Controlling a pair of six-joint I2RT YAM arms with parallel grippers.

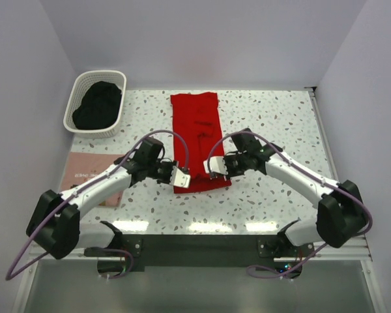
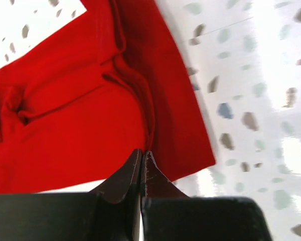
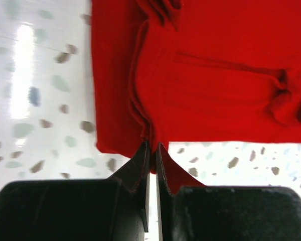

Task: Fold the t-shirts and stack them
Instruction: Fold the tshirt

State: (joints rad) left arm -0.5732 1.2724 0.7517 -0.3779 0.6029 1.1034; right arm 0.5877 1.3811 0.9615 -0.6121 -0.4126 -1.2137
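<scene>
- Red tee point(image 1: 195, 130), folded to a long strip, lies mid-surface point(image 1: 280, 124).
- Left fingers point(image 1: 181, 177) clamp tight on its near-left edge.
- Right fingers point(image 1: 216, 166) clamp its near-right edge.
- Pink tee point(image 1: 91, 171) lies left, under the left arm.

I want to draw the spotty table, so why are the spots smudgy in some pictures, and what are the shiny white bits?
Left wrist view: the table speckles look soft and smeared, with bright glare at the right; the red t-shirt is sharper. Right wrist view: same soft speckles, a glare stripe upper left. Top view: crisp speckles, glare along the near edge.
</scene>
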